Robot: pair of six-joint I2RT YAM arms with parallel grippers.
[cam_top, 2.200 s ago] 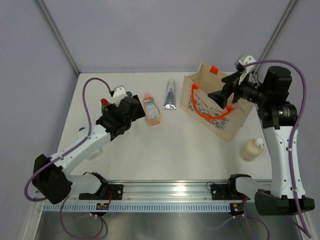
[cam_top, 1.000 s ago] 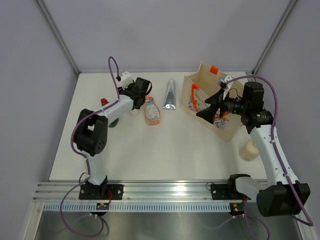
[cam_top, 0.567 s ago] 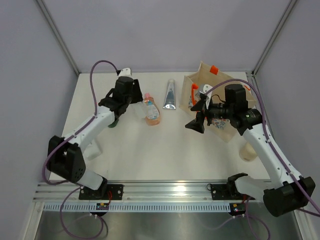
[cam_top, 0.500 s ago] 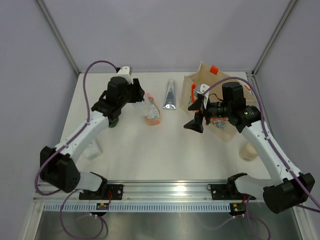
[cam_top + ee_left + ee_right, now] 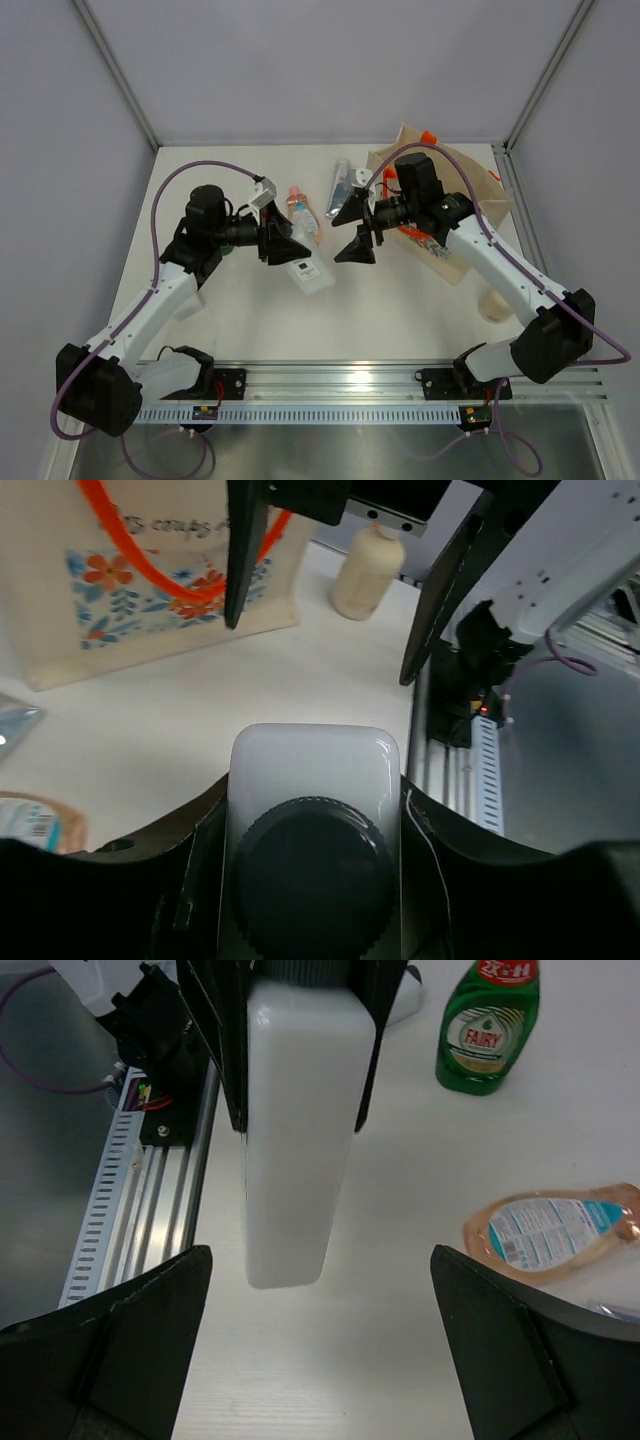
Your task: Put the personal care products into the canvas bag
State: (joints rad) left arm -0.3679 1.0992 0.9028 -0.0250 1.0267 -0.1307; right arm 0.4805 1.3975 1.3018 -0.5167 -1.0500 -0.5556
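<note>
My left gripper [image 5: 292,250] is shut on a white bottle with a dark cap [image 5: 310,273] and holds it over the middle of the table. In the left wrist view the cap [image 5: 310,880] sits between the fingers [image 5: 200,830]. My right gripper [image 5: 336,238] stands open, facing the bottle's base [image 5: 295,1140] from the right without touching it. The canvas bag [image 5: 485,200] with orange handles [image 5: 150,570] stands behind the right arm. A peach-pink bottle [image 5: 300,215], a silver tube [image 5: 342,175], a cream pump bottle [image 5: 493,305] and a green bottle with a red cap [image 5: 487,1025] rest on the table.
An aluminium rail [image 5: 330,385] with both arm bases runs along the near edge. Grey walls close in the table at the back and sides. The cream pump bottle [image 5: 368,570] stands just in front of the bag, near its right end.
My left arm has swung from the back left toward the middle with the white bottle in its grip. My right gripper has left the bag and moved left to face it.
</note>
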